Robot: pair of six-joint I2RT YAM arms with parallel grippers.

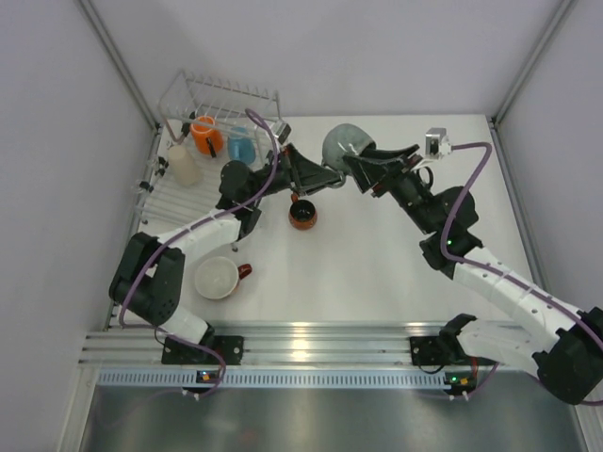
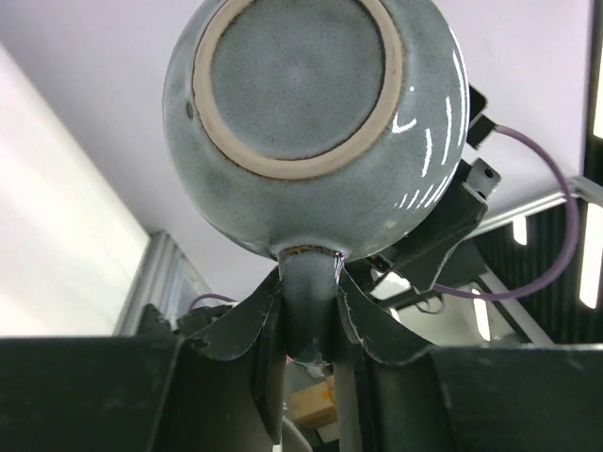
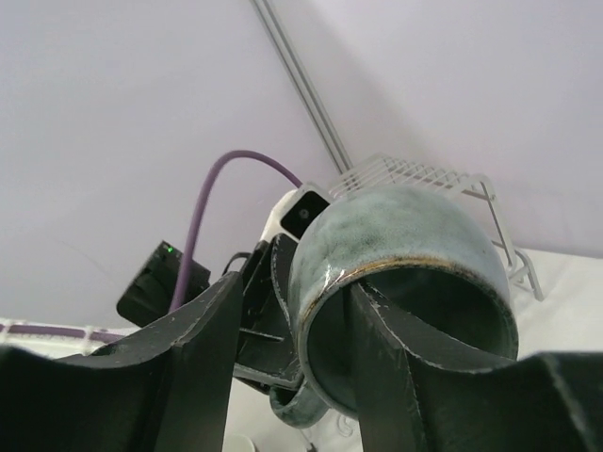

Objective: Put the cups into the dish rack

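Note:
A grey-blue mug (image 1: 344, 143) hangs in the air at the back middle of the table, held between both arms. My left gripper (image 2: 309, 311) is shut on its handle (image 2: 306, 292), and the mug's base (image 2: 297, 80) faces the left wrist camera. My right gripper (image 3: 297, 292) is open. One of its fingers (image 3: 386, 377) is inside the mug's mouth, and the other (image 3: 188, 348) stands apart from the outer wall. The dish rack (image 1: 226, 91) at the back left holds an orange mug (image 1: 205, 135), a light blue mug (image 1: 241, 146) and a beige tumbler (image 1: 183, 165).
A small orange-red mug with a red handle (image 1: 302, 215) stands on the table under the left arm. A wide white cup with a red handle (image 1: 218, 278) sits near the left arm's base. The dish rack's wire end (image 3: 405, 174) shows behind the held mug.

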